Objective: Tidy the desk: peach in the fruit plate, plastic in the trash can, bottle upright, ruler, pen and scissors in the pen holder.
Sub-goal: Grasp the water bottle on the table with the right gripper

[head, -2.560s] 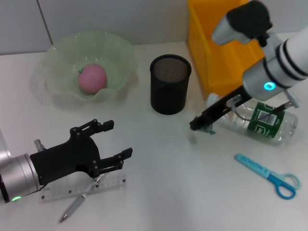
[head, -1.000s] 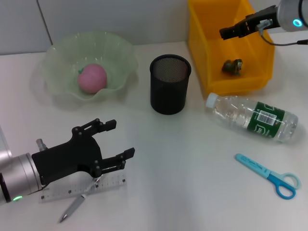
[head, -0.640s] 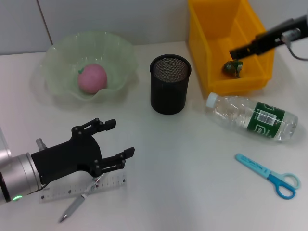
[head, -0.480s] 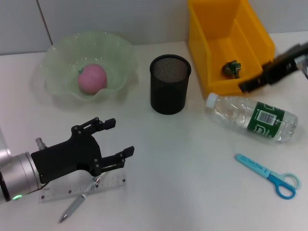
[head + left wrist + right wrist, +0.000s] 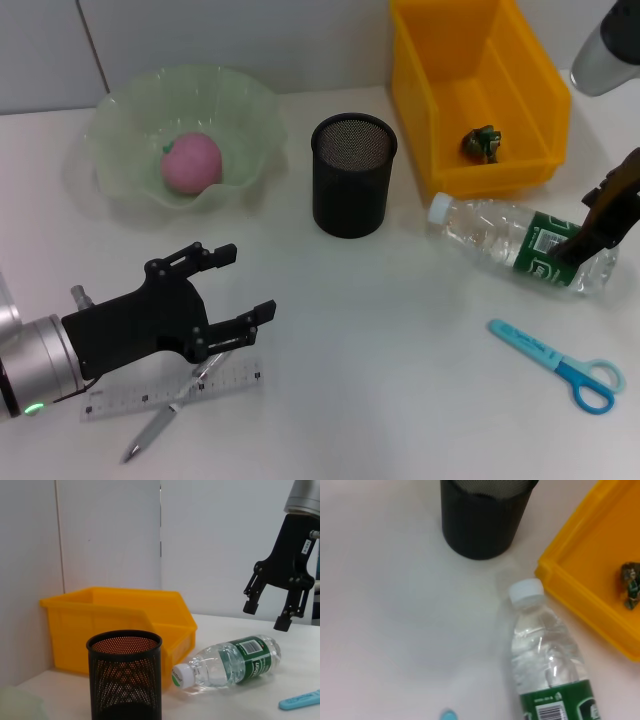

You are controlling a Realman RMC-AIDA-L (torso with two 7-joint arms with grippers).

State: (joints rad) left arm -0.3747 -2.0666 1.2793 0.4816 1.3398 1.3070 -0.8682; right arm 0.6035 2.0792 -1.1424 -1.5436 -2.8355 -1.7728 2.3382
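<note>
Bottle next: our right gripper hangs above it, jaws spread.

Nearest us, at seven o'clock, our left gripper (image 5: 225,285) idles, fingers splayed, over the ruler (image 5: 170,390) and pen (image 5: 150,433), likely staged for them. At four o'clock lie the scissors (image 5: 555,363). At three o'clock our right gripper (image 5: 267,615) hovers empty above the bottle (image 5: 520,243), which lies on its side: clear, white-capped, green-labelled, cap toward the pen holder (image 5: 353,175). Farthest away, the plastic (image 5: 484,141) sits in the trash can (image 5: 440,80) and the peach (image 5: 191,161) in the fruit plate (image 5: 120,110).
</note>
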